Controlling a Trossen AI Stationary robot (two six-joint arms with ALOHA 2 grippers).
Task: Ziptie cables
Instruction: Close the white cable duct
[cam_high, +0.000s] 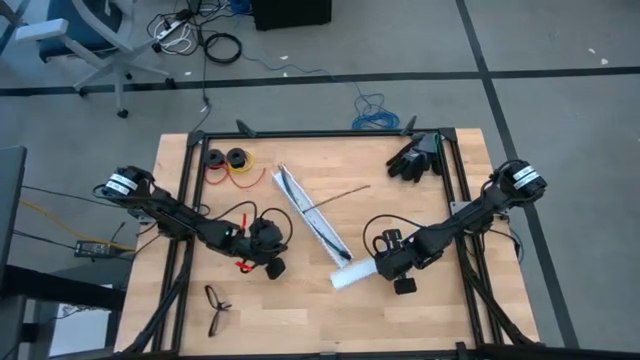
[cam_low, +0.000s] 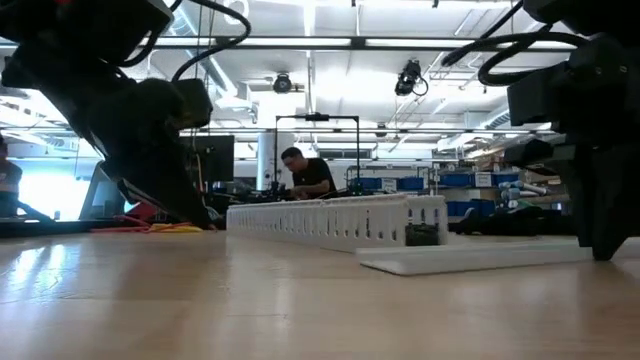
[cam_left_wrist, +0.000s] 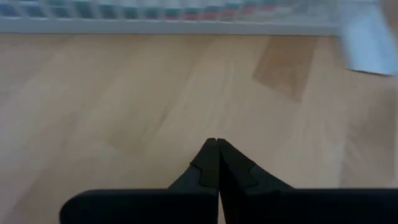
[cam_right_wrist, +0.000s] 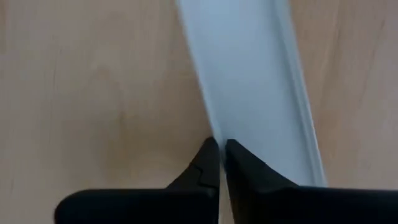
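Observation:
The cables (cam_high: 322, 228) lie inside the long white slotted rail (cam_high: 300, 200), and their colours show through its slots (cam_left_wrist: 186, 14) in the left wrist view. The ziptie (cam_high: 342, 195), a thin dark strip, lies slanting on the table with one end at the rail. My left gripper (cam_high: 272, 255) (cam_left_wrist: 217, 144) is shut just left of the rail, its tips over bare wood. My right gripper (cam_high: 385, 265) (cam_right_wrist: 221, 146) is shut partway along a flat white rail cover (cam_high: 352, 276) (cam_low: 470, 258), which lies near the rail's near end. My right gripper has the flat white cover's long edge (cam_right_wrist: 214, 127) running in between its two fingertips, partway along the cover. A thin pale gap shows between the fingers there, as if pinching that edge. The cover (cam_low: 470, 258) stretches away from the fingers along the table.
Near the far edge lie a red and yellow wire with two black spools (cam_high: 228, 160) and a black glove (cam_high: 415, 158). Glasses (cam_high: 215, 305) lie near the near-left corner, and a small red thing (cam_high: 243, 265) sits by my left gripper. A person (cam_low: 305, 175) stands beyond the table.

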